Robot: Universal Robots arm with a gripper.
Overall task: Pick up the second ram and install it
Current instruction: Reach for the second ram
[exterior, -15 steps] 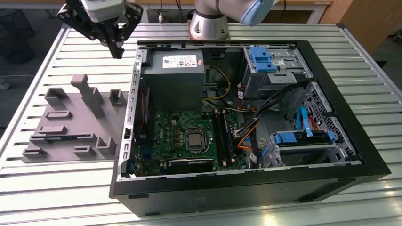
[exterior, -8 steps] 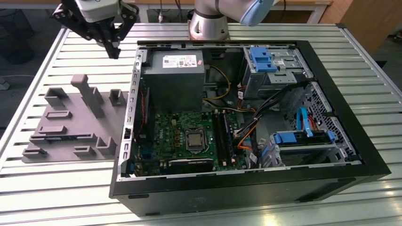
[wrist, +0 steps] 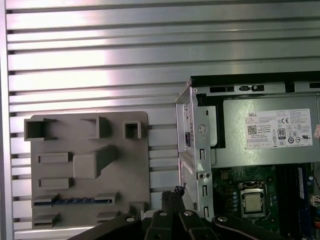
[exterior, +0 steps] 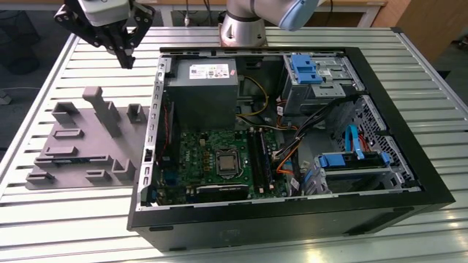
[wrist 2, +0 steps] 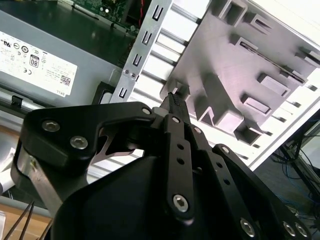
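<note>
— Where is your gripper (exterior: 128, 61) (wrist: 172, 194) at the moment?

— It hangs in the air above the slatted table (exterior: 73, 219). It is up over the side of the grey holder (exterior: 109, 137) that faces the open computer case (exterior: 292, 222). In both wrist views my fingertips (wrist 2: 175, 102) line up with that edge of the holder, touching neither it nor the case.

— How far open is it?

— Not at all. The two fingers meet at their tips and there is nothing between them, so I have hold of nothing.

— And the memory stick (exterior: 74, 160) (wrist: 70, 201)?

— It sits in a slot of the grey holder, a thin blue-green strip between two grey blocks. That slot is on the holder's side toward the exterior view's left, away from the case. The stick is well apart from my fingers and outside the case, not on the green board (exterior: 212, 148).
</note>
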